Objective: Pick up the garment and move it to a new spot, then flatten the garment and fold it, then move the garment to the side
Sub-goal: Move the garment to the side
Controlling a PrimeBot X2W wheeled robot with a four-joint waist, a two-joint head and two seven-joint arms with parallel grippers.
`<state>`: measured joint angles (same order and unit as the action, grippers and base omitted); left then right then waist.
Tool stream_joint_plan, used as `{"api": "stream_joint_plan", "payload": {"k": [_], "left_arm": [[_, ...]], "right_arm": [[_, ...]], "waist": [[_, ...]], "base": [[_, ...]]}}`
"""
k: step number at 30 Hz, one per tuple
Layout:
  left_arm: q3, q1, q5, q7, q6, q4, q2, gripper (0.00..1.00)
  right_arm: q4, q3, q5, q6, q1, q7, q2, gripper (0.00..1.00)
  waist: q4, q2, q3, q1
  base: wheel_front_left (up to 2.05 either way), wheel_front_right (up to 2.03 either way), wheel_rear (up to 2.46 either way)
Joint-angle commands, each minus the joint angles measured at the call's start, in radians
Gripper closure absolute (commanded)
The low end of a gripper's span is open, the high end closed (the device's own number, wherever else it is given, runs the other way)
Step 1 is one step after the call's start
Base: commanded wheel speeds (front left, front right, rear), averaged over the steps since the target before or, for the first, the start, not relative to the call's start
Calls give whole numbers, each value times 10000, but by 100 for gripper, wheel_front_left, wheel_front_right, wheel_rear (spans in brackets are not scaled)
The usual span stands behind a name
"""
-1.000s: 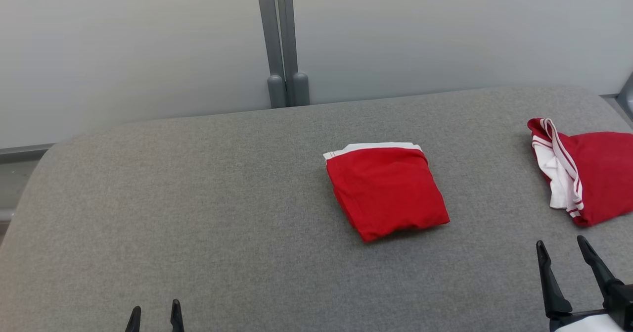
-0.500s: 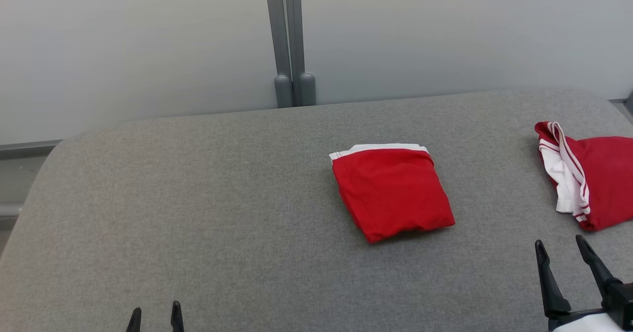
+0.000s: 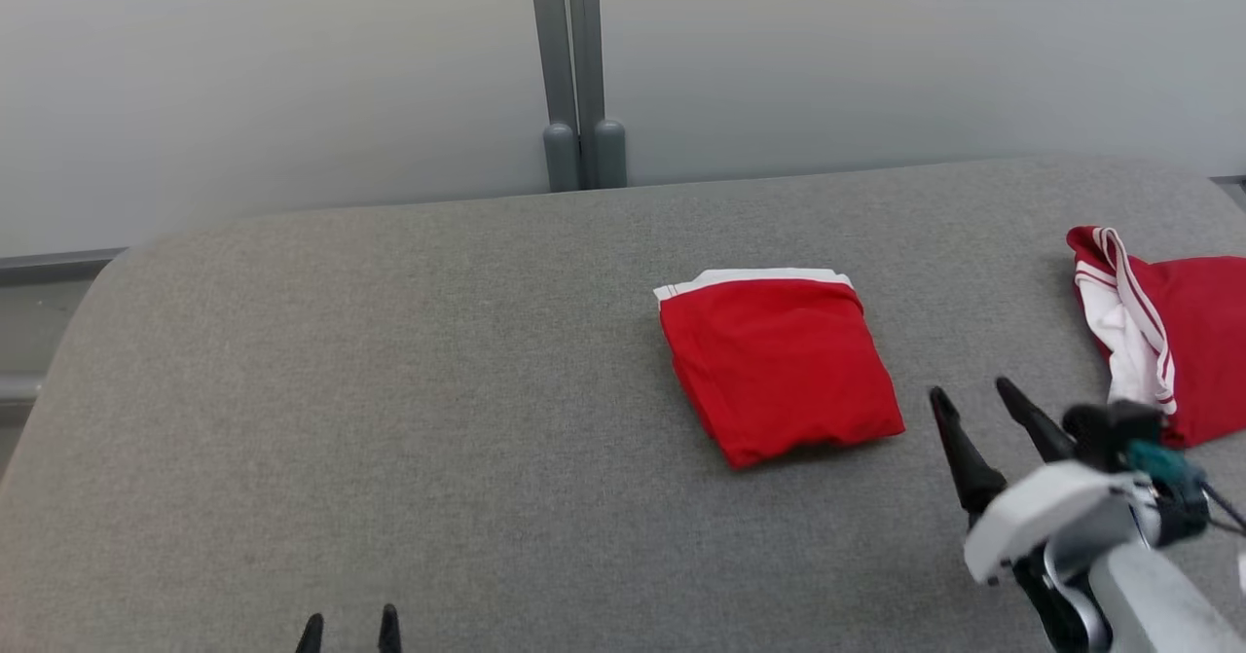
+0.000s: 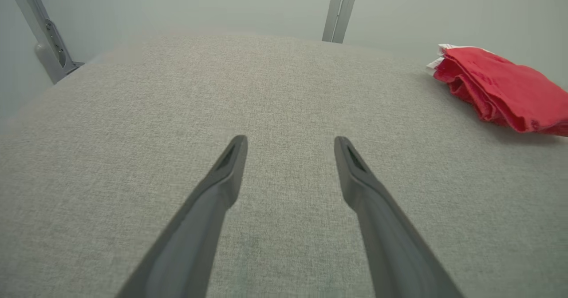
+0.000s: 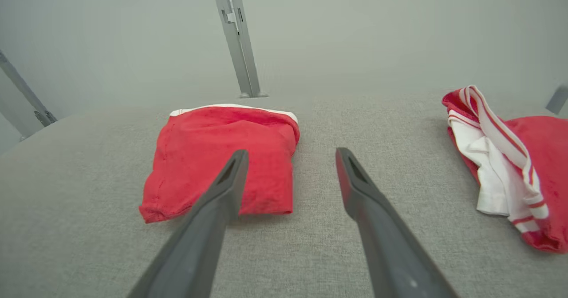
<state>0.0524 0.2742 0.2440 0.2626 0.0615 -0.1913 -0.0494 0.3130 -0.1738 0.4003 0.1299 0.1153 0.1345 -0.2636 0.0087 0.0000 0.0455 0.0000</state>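
Note:
A red garment [image 3: 779, 361] with a white edge at its far side lies folded into a compact square in the middle of the grey padded table [image 3: 389, 390]. It also shows in the left wrist view [image 4: 501, 89] and the right wrist view [image 5: 222, 160]. My right gripper [image 3: 969, 390] hovers open just right of the garment's near right corner, touching nothing; in its own view the right gripper [image 5: 288, 156] has its left finger over the cloth's near edge. Far to the left, by the table's near edge, my left gripper [image 3: 350, 619] is open and empty, and the left gripper [image 4: 288, 142] points along bare table.
A second red and white striped garment [image 3: 1168, 342] lies crumpled at the table's right edge, seen closer in the right wrist view [image 5: 510, 164]. A grey metal post [image 3: 574, 69] stands behind the table against a pale wall. The table's left corner is rounded.
My right gripper has swung left toward the folded garment's near right corner. The left gripper shifted slightly right. The camera moved a little; both garments lie as before.

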Motion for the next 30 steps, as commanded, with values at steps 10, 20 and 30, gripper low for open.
{"api": "stream_joint_plan", "payload": {"k": [10,20,30], "left_arm": [[1440,-1302,162,27,145,-1031,-24,0],[1572,-1501,30,27,34,-1170,-24,0],[1351,-1935,186,27,-106,-815,-23,0]], "right_arm": [[3476,-961,2391,10,3541,-3041,-225,0],[6321,-303,2542,10,4748,-2323,-104,0],[6500,-592,4135,10,5405,-3398,437,100]], "waist": [[1581,0,-1027,0],[2260,0,-1556,0],[1755,0,-2245,0]], "base": [[0,0,0],[0,0,0],[0,0,0]]}}
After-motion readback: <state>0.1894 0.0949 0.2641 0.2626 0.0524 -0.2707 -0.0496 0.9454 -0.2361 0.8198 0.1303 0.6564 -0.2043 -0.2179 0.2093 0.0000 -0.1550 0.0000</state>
